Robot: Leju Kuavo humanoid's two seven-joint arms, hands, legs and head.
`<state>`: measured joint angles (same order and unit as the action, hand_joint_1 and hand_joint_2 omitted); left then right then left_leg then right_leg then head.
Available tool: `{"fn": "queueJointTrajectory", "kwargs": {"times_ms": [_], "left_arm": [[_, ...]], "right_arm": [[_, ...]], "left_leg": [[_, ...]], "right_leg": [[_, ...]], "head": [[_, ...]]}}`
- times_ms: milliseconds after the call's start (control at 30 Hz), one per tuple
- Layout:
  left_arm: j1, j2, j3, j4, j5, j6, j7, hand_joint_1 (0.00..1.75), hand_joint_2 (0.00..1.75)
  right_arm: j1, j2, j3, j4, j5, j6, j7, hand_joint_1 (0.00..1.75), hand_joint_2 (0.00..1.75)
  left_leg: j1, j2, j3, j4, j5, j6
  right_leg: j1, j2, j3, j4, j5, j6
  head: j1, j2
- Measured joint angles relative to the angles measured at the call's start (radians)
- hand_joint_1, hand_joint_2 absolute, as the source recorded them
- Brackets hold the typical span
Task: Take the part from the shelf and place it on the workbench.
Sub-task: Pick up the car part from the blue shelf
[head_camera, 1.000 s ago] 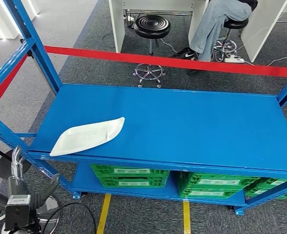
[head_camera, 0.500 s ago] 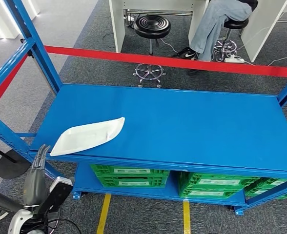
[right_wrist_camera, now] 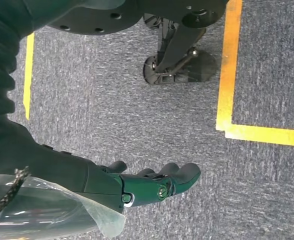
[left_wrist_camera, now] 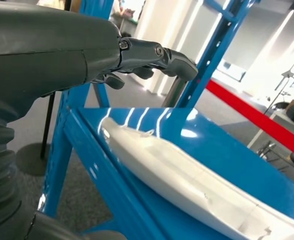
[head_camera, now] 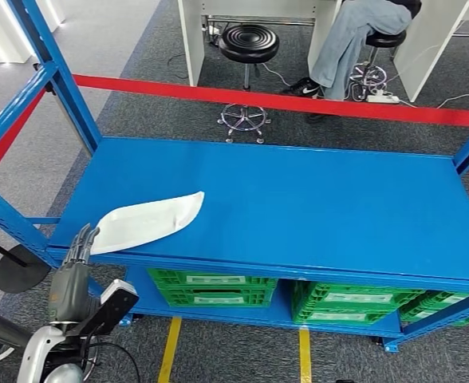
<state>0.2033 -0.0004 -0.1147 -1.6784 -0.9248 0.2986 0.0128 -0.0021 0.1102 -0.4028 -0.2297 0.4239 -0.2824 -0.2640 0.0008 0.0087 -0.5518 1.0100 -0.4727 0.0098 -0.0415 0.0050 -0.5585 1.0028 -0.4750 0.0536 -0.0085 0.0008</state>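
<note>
Left hand [head_camera: 71,275]: one, raised at the shelf's front left corner, fingers [head_camera: 83,239] apart and holding nothing, tips just short of the part's near end; in the left wrist view they arch above that end without touching it

Part [head_camera: 147,222]: one, white, long, shallow and leaf-shaped, lying flat on the blue shelf [head_camera: 317,207] at its front left, one end at the front edge. Judged a thin moulded shell: light, fairly stiff, glossy and likely slippery, liable to flex or skid if pinched at a tip. Best taken at the near end across its width, thumb under the lip where it meets the shelf edge, fingers on top

Green crates [head_camera: 210,287]: at least three on the lower level

Stools [head_camera: 247,46]: two beyond the red tape [head_camera: 280,102], the farther one occupied by a seated person [head_camera: 346,40]

Right hand [right_wrist_camera: 153,185]: one, hanging over grey carpet with yellow floor lines [right_wrist_camera: 228,65], fingers loosely extended, holding nothing
</note>
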Motion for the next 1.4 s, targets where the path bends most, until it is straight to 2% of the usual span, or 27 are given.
{"fn": "queueJointTrajectory", "kwargs": {"times_ms": [200,567,1033,1400], "left_arm": [[-0.034,0.002,-0.022,0.002,-0.061,0.008,0.056,0.00,1.75],[-0.121,0.005,-0.025,0.053,-0.137,-0.060,0.141,0.00,1.75],[-0.211,0.004,-0.026,0.163,-0.153,-0.132,0.170,0.00,1.75],[-0.251,-0.002,-0.028,0.221,-0.168,-0.136,0.180,0.00,1.75]], "right_arm": [[-0.004,0.000,0.002,0.007,0.027,0.006,0.034,0.00,1.75],[-0.008,0.000,0.010,0.008,0.064,0.014,0.054,0.00,1.75],[-0.013,0.001,0.019,0.008,0.096,0.013,0.060,0.00,1.75],[-0.014,0.001,0.019,0.008,0.104,0.013,0.063,0.00,1.75]], "left_leg": [[0.000,0.000,0.000,0.000,0.000,0.000],[0.000,0.000,0.000,0.000,0.000,0.000],[0.000,0.000,0.000,0.000,0.000,0.001],[0.000,0.000,0.000,0.000,0.000,0.001]], "right_leg": [[0.000,0.000,0.000,0.000,0.000,0.000],[0.000,0.000,0.000,0.000,0.000,0.000],[0.000,0.000,-0.001,0.000,0.000,0.000],[0.000,0.000,-0.001,0.000,0.000,0.000]], "head": [[0.000,0.000],[0.000,0.000],[0.000,0.000],[0.000,0.000]]}}
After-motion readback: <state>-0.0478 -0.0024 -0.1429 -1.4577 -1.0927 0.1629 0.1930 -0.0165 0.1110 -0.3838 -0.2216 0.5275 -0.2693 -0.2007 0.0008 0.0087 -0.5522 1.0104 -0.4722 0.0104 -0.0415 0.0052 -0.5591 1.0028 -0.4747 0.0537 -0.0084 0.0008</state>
